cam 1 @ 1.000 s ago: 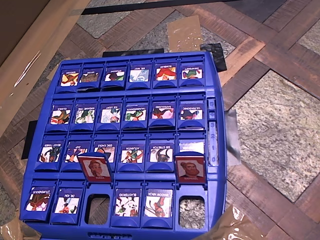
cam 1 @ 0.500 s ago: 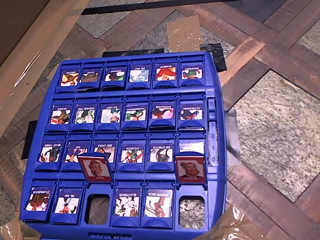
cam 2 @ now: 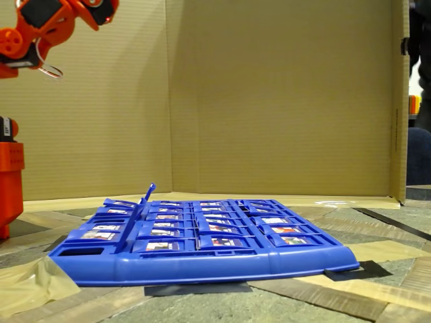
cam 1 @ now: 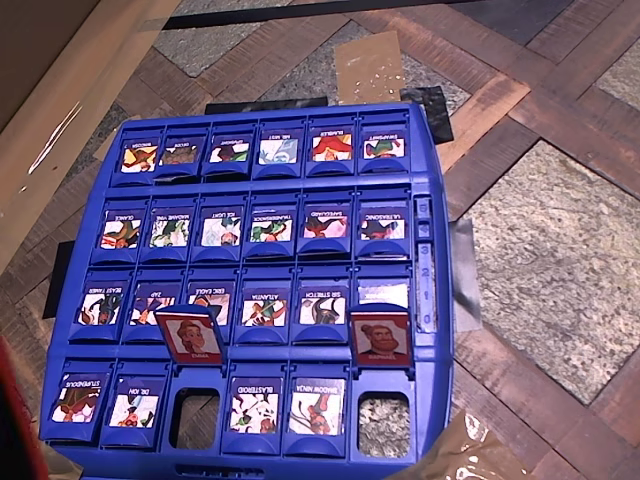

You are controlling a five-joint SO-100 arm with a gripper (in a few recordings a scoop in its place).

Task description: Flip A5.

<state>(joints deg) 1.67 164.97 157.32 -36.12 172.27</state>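
Observation:
A5 (cam 1: 380,338) stands upright in the nearest row of the blue flip board (cam 1: 432,300), at the right end in the overhead view. Its red face with a brown-haired man's portrait faces the camera, and the slot (cam 1: 383,425) below it is open. A similar red portrait tile (cam 1: 190,335) stands three columns to the left. In the fixed view one raised tile (cam 2: 147,195) shows edge-on; which of the two it is cannot be told. The orange arm (cam 2: 47,20) hangs high at the top left, far from the board, and its jaws are not clear. A red sliver of arm (cam 1: 12,420) shows at the overhead view's bottom-left edge.
All other tiles lie flat with colourful pictures up. A cardboard wall (cam 2: 269,94) stands behind the board and another runs along the overhead view's left side (cam 1: 60,90). The arm's orange base (cam 2: 10,188) stands left of the board. Tape patches (cam 1: 368,65) lie on the floor.
A red and dark part of the arm has come into the overhead view's bottom-left edge. The board and tiles have not moved.

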